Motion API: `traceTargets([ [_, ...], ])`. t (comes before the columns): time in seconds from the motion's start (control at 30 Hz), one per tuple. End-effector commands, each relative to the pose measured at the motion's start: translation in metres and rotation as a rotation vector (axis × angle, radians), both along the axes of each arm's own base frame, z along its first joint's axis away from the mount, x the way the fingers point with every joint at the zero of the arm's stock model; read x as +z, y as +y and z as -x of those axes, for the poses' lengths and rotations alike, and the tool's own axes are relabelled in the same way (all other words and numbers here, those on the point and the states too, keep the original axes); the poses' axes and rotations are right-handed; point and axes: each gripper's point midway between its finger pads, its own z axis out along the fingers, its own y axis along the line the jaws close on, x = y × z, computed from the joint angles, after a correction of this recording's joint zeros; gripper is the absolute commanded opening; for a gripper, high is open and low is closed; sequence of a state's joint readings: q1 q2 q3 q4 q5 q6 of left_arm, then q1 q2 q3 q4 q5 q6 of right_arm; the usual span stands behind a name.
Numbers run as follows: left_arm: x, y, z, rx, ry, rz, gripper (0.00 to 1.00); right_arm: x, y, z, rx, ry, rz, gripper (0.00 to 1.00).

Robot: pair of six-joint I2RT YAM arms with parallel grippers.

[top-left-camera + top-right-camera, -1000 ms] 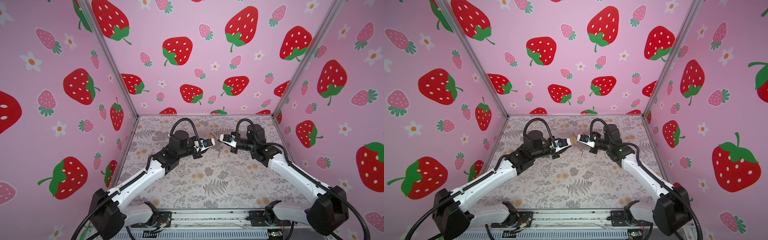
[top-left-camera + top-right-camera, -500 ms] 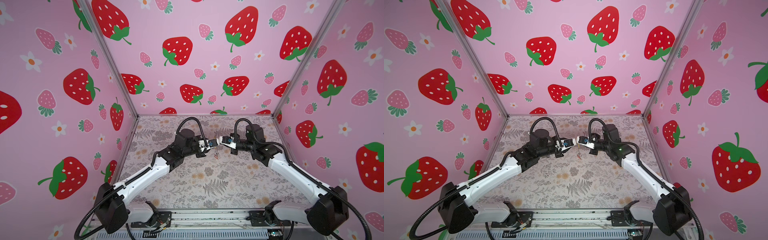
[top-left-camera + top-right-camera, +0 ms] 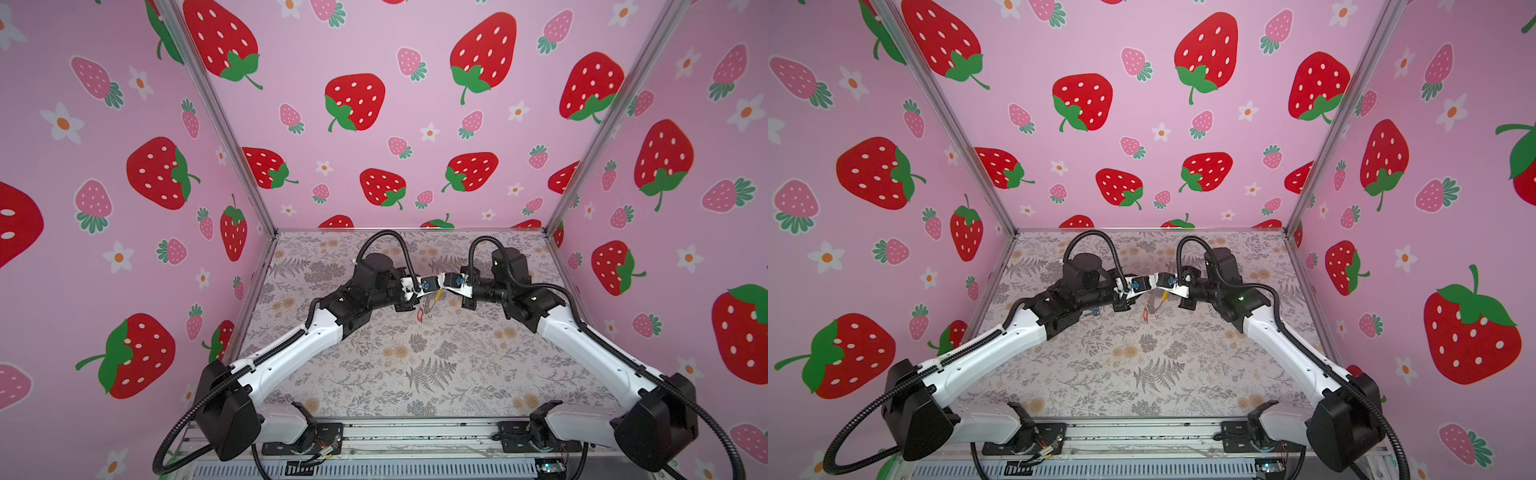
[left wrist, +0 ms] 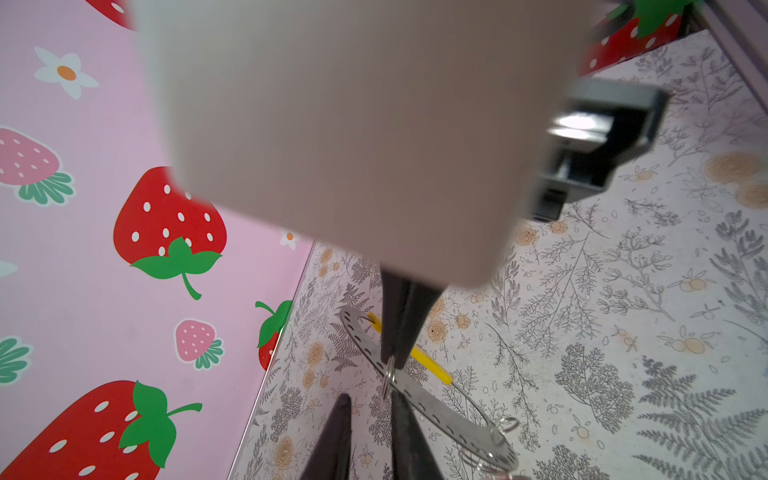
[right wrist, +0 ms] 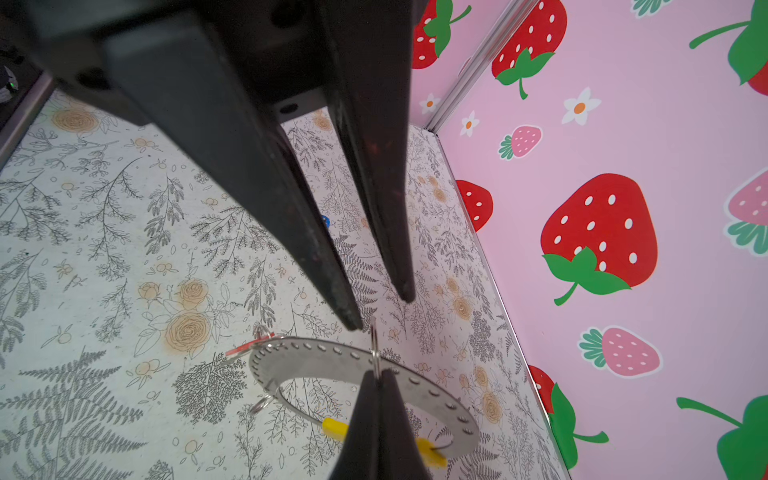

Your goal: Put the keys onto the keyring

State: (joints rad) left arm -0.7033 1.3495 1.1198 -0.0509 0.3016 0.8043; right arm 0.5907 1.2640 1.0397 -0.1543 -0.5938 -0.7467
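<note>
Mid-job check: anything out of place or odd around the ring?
A blue scrap, likely the blue-tagged key, lies on the floral table, half hidden behind the left end effector, apart from the grey metal hoop with a yellow segment that the right end effector pinches aloft. The red-framed tag hangs at the hoop's end.

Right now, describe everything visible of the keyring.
The keyring is a flat grey metal crescent punched with small holes along its outer edge, closed into a hoop by thin wire carrying a yellow segment. Small split rings hang from it, and a red tag shows at one end. It seems held tilted off the table, pinched by the shut right gripper. The open left gripper straddles one of the rings.
</note>
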Motion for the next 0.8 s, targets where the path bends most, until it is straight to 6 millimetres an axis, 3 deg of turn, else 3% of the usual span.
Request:
traceTargets([
  [0.0, 0.003, -0.006, 0.003, -0.037, -0.016, -0.023, 0.21, 0.027, 0.004, 0.010, 0.048, -0.067, -0.039, 0.00],
  [0.47, 0.012, 0.012, -0.005, -0.017, 0.061, 0.133, 0.24, 0.029, 0.001, 0.015, 0.047, -0.064, -0.065, 0.00],
  [0.77, 0.016, 0.013, 0.007, -0.082, 0.089, 0.179, 0.25, 0.029, 0.002, 0.016, 0.054, -0.050, -0.079, 0.00],
])
